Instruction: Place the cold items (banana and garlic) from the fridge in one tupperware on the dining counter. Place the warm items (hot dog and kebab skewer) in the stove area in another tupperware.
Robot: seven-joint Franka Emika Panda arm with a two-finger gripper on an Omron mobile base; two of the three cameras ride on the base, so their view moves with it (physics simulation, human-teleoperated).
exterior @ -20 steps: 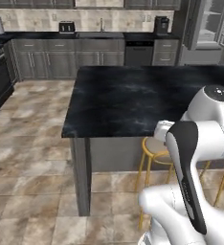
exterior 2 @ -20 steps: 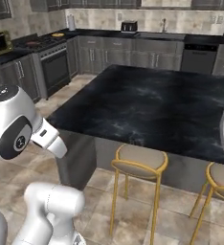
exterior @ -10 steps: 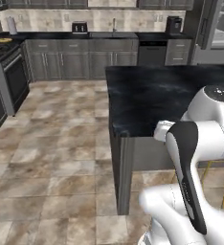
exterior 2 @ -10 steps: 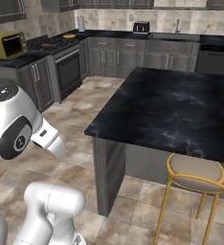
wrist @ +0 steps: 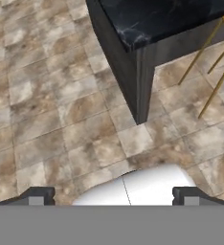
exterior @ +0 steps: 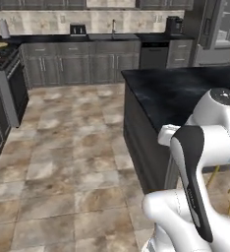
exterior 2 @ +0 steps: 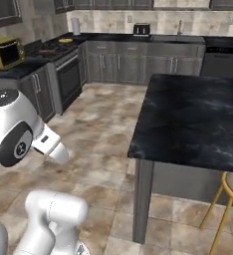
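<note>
The long island with the black white-veined marble top and dark grey base, the dining counter [exterior 2: 198, 119], is the landmark here. The two-finger gripper [wrist: 113, 196] hangs off its near corner, over the tan stone floor tiles [wrist: 51, 119], with its tips spread wide and nothing between them. Across the open floor from the island stands the black oven range with a dark front door, the stove area [exterior 2: 68, 77], where a small yellow dish [exterior 2: 65, 40] rests on top; the sausage itself is too small to make out. Brass-legged stools [exterior 2: 230, 199] sit tucked just beside the island. Risks, as I judge them: the base clipping the island corner or a stool while turning, and reaching the range badly lined up.
</note>
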